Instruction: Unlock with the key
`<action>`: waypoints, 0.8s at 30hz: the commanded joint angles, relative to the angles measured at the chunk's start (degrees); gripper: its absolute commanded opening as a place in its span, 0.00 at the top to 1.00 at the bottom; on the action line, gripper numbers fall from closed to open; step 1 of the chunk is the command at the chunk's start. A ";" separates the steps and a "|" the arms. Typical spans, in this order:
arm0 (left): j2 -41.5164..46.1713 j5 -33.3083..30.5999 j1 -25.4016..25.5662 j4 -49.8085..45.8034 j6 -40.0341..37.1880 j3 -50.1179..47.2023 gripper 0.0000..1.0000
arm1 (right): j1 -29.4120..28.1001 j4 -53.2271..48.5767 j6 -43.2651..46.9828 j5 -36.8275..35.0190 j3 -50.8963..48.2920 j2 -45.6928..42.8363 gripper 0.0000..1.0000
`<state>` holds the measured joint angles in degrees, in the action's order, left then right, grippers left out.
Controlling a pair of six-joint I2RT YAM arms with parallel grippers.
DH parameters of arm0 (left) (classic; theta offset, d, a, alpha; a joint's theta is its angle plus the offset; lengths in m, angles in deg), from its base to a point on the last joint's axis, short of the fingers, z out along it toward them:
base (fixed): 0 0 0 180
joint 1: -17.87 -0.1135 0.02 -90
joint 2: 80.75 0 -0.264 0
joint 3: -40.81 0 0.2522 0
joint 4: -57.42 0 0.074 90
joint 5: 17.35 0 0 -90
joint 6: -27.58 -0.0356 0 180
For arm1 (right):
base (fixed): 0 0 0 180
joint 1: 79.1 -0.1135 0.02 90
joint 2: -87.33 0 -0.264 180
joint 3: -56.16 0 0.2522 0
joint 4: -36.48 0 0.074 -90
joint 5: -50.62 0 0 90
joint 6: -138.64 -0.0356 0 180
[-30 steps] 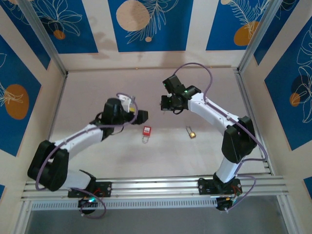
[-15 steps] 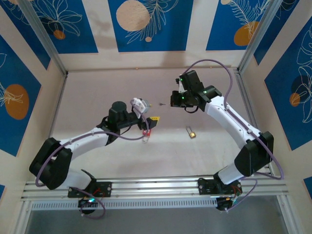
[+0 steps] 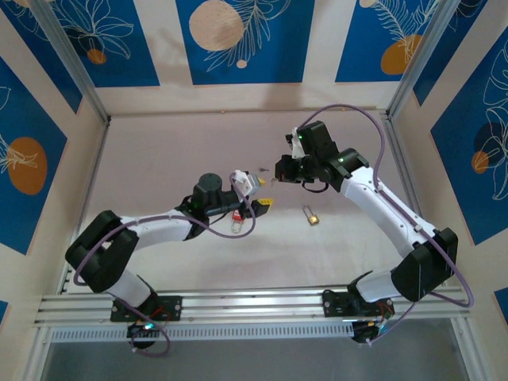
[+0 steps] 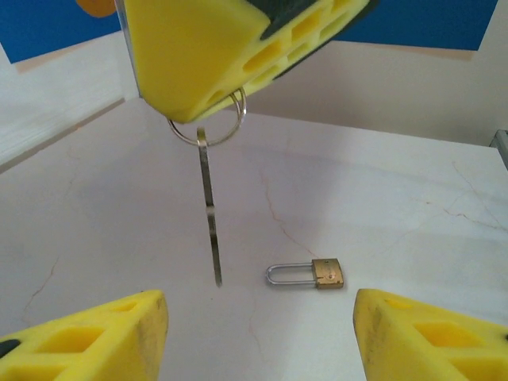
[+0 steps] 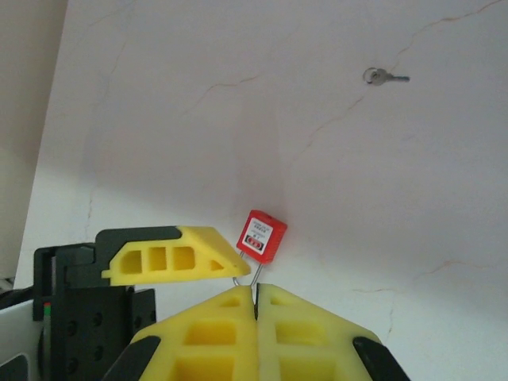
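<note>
Right wrist view, bottom centre: right gripper (image 5: 255,290) pressed fully shut, jaws flat together on a sliver of wire. From the left wrist view, a pinch on the ring (image 4: 235,129) at the upper left of the frame, with the key (image 4: 210,214) dangling blade-down, free of the table (image 4: 413,198). At the two bottom corners there, left gripper (image 4: 258,317) partly spread, nothing between the jaws, set either side of the hanging blade without touching it. Beyond the blade, low in mid-frame, brass padlock (image 4: 316,272) flat on its side, shackle pointing left. Just past the shut jaws in the right wrist view, red padlock (image 5: 262,236) on the table; far off at the upper right, a second key (image 5: 381,77). Cannot tell which padlock matches. Key likely light, stiff and slick, prone to swing on the ring: best taken squarely across the flat blade near the head. Padlock probably heavier, compact, apt to slide: grip the body by its flat faces.
</note>
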<state>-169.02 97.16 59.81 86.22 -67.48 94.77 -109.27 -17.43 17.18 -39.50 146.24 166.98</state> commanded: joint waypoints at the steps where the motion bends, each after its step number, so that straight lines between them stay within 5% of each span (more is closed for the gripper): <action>1: -1.05 -0.95 0.61 5.58 -0.21 -0.59 0.39 | -0.41 1.33 -1.67 2.48 -1.78 -2.42 0.98; 8: -3.46 0.23 0.87 7.01 1.55 0.26 0.59 | -0.43 2.24 -2.62 4.15 -2.58 -2.93 0.99; 21: -4.28 -0.27 0.98 9.32 1.98 0.53 0.71 | -0.74 2.87 -3.37 5.31 -3.42 -2.97 0.98; 24: -4.26 -0.28 0.96 9.62 1.98 0.50 0.80 | -0.68 3.20 -3.52 5.41 -3.37 -2.86 0.99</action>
<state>-172.98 96.35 60.18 93.00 -65.55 94.58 -109.51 -14.91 14.43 -35.89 143.96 165.52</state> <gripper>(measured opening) 0.206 0.063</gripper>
